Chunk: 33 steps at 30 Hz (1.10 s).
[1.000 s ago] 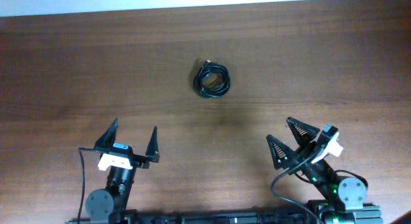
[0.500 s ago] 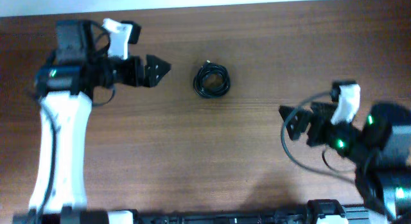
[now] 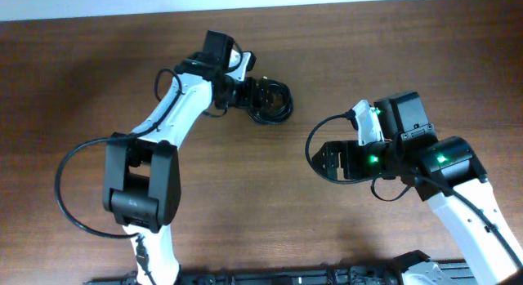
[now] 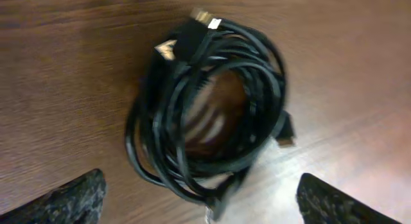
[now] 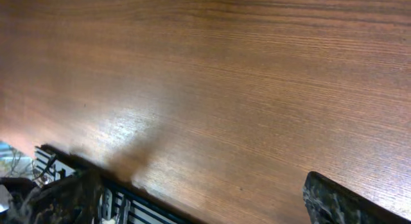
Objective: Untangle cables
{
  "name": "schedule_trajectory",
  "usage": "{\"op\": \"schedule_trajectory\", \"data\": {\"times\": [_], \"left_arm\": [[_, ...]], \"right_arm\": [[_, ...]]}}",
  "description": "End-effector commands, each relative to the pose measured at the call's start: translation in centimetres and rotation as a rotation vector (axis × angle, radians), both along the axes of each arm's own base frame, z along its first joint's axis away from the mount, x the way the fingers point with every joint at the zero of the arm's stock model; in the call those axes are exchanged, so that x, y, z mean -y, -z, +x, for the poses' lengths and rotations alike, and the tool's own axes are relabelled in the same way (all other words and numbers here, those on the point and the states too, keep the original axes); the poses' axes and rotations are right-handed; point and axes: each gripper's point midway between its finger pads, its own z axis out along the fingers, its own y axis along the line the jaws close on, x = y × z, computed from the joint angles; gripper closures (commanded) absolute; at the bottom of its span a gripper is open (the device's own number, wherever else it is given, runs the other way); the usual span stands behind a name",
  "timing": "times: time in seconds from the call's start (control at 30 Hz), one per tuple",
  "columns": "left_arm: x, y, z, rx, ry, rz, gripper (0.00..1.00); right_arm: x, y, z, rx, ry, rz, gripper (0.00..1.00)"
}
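Left arm: the left arm now runs from the lower left of the overhead frame up to the upper middle. Half a second ago it stood along the left edge with its wrist in the upper left corner, and a second ago it lay folded at the bottom edge.
Arm cord: a thick black cord loops out from the arm's base at the lower left.
Left jaws: spread wide and gripping nothing. In the overhead view they have come right up to the left rim of the coil, which they were well short of before. In the left wrist view the two fingertips sit in the bottom corners, with the coil just beyond them.
Cables: the cables lie in one small dark coil on the surface at the upper middle, in the same spot as earlier. Up close the cables are several overlapping loops, with one plug at the top and another at the right.
In the way: the left wrist hides the coil's left edge from above.
Right arm: the right arm has shifted from the right edge toward the middle right, with green lights showing.
Right jaws: released and wide, pointing left over bare wood, well apart from the coil. The fingertips frame only the surface and a black rail at its edge.
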Motion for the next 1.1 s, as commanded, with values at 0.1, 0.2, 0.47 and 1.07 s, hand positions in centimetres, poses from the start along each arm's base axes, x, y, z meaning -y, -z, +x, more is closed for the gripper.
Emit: {"op": "schedule_trajectory", "data": {"times": [0.1, 0.2, 0.47, 1.07], "left_arm": [[-0.2, 4.2, 0.1, -0.070, -0.086, 0.091, 0.43], [0.1, 4.0, 0.0, -0.078, -0.079, 0.075, 0.81], [2.9, -10.0, -0.3, 0.027, 0.031, -0.296, 1.00], [3.1, -22.9, -10.5, 0.060, 0.184, -0.467, 1.00]], "right_arm": [[-0.1, -0.7, 0.6, 0.005, 0.048, 0.009, 0.01], [-0.1, -0.7, 0.6, 0.005, 0.048, 0.009, 0.01], [-0.6, -0.5, 2.0, -0.014, 0.119, 0.044, 0.01], [-4.5, -5.3, 10.6, 0.143, 0.304, 0.384, 0.50]]}}
